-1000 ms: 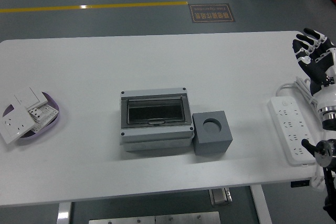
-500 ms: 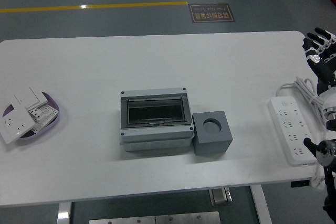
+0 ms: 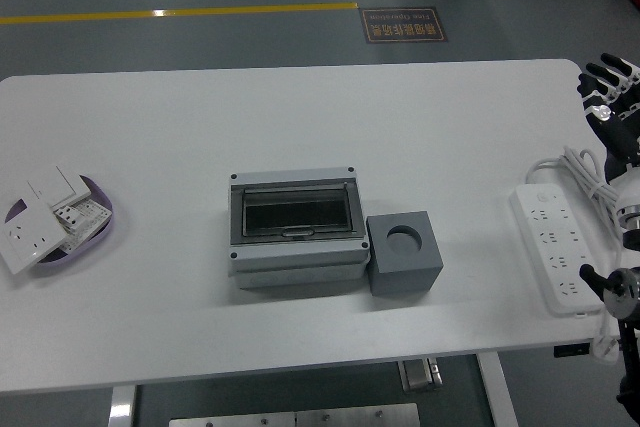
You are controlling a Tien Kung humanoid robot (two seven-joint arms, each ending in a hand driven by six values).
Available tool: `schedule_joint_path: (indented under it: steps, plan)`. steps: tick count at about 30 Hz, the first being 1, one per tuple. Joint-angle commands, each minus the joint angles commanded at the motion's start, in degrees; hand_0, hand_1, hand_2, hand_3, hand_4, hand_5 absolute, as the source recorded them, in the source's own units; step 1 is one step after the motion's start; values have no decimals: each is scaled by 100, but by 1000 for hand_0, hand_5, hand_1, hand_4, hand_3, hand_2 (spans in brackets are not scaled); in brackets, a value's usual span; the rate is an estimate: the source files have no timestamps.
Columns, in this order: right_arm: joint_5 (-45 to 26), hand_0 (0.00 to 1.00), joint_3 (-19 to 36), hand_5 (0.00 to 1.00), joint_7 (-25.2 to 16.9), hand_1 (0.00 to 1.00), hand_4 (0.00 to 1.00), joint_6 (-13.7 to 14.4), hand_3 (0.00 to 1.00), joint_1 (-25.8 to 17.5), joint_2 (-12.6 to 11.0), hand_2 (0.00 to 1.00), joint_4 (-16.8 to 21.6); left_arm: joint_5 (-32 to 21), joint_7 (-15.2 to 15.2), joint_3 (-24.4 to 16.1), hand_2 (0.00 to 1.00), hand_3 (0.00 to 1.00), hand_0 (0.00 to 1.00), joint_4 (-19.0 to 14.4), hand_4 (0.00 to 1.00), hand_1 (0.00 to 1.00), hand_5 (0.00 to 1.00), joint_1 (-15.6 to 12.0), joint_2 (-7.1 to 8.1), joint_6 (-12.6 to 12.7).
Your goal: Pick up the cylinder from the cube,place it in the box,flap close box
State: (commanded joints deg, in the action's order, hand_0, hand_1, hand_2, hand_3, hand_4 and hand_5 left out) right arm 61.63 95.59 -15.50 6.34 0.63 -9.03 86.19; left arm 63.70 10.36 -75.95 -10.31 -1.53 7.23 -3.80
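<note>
A grey box (image 3: 295, 232) with a dark see-through flap sits at the table's middle, its flap down. A dark grey cube (image 3: 404, 253) stands against its right side, with an empty round hole in its top. I see no cylinder anywhere in view. My right hand (image 3: 610, 95) is at the far right edge, raised, fingers spread and holding nothing, well clear of the cube. My left arm is out of view.
A white power strip (image 3: 556, 247) with its coiled cord lies at the right, under my right arm. A purple dish (image 3: 100, 230) with white switch and socket plates sits at the left edge. The white table's (image 3: 300, 127) near edge runs along the bottom.
My right hand has drawn back to the right, towards the picture's edge. The box and the cube have not moved.
</note>
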Motion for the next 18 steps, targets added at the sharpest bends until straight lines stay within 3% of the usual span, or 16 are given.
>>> schedule_joint_path:
  steps: [18]
  plan:
    - [-21,687,-96,98,-7,634,656,-30,647,40,-6,629,16,8,-18,18,579,656,635,0,715,661,308,47,-23,0]
